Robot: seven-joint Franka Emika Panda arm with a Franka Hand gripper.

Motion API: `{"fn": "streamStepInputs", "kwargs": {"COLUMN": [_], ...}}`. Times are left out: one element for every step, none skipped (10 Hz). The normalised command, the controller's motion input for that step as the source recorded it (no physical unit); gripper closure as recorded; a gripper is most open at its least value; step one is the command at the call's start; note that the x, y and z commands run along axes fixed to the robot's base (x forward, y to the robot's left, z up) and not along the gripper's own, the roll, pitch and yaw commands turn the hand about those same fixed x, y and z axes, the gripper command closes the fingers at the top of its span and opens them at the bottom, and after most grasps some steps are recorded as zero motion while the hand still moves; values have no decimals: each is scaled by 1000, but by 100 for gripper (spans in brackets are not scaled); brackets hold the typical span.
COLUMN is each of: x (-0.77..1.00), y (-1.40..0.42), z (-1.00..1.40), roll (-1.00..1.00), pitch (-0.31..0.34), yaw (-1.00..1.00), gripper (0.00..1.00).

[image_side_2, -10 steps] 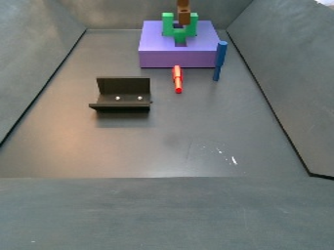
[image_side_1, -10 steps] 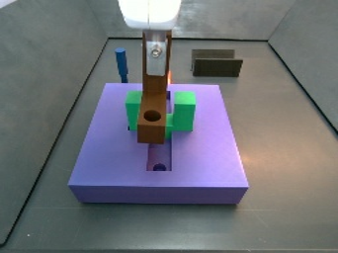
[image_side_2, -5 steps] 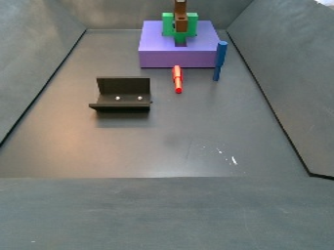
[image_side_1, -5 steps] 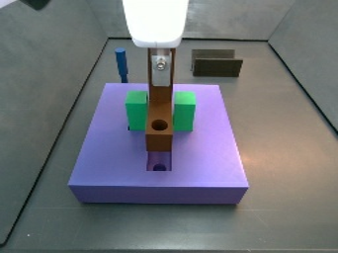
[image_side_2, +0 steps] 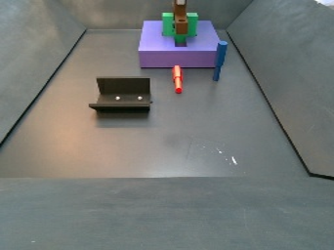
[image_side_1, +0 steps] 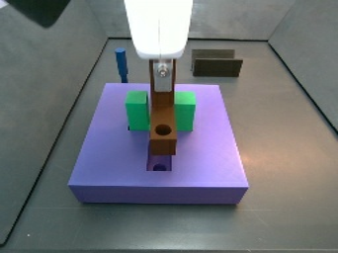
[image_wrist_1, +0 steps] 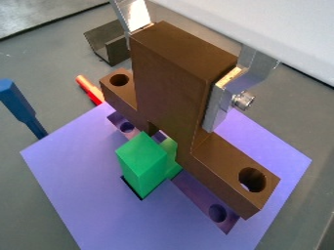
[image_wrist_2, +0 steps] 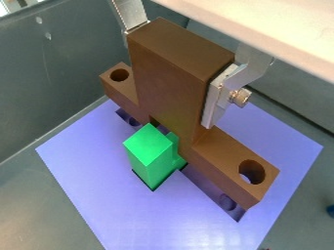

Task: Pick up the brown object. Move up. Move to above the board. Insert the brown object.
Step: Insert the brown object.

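Observation:
My gripper point(image_side_1: 160, 73) is shut on the brown object point(image_side_1: 162, 129) and holds it upright over the middle of the lavender board point(image_side_1: 211, 158). The bar lies level, with a hole at each end, between the arms of the green U-shaped block point(image_side_1: 134, 109), at the board's central groove point(image_side_1: 160, 165). In both wrist views the brown object point(image_wrist_1: 177, 93) point(image_wrist_2: 177, 88) fills the space between the silver fingers point(image_wrist_1: 239, 78) point(image_wrist_2: 235, 83), above the green block point(image_wrist_1: 146, 161) point(image_wrist_2: 154, 151). In a side view the board point(image_side_2: 156, 44) lies far back with the brown object point(image_side_2: 185, 14) held above it.
A blue peg point(image_side_1: 119, 64) point(image_side_2: 221, 57) stands beside the board. A thin red peg point(image_side_2: 178, 78) point(image_wrist_1: 89, 90) lies on the floor next to it. The fixture point(image_side_2: 121, 95) point(image_side_1: 216, 63) stands apart on the floor. Grey walls enclose the area.
The brown object has stayed upright. My gripper has lowered it, so its holed bar now sits lower and nearer the groove.

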Motion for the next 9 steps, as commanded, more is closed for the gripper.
{"fn": "streamStepInputs", "kwargs": {"x": [106,60,0,-74,0,0,0,149,83], "y": [-103,0,14,126,171,211,100,-177,-200], "z": [-269,-306,-226,-160,-194,-237,-223,-171,-220], "roll": [100,106,69,0,0,0,-6,-34,0], "pitch": [-89,-60,-11,-23,-41,-50,-66,-67,-69], "yaw": [0,0,-17,-6,0,0,0,11,0], "gripper": [100,100,100,100,100,100,100,100,100]}}
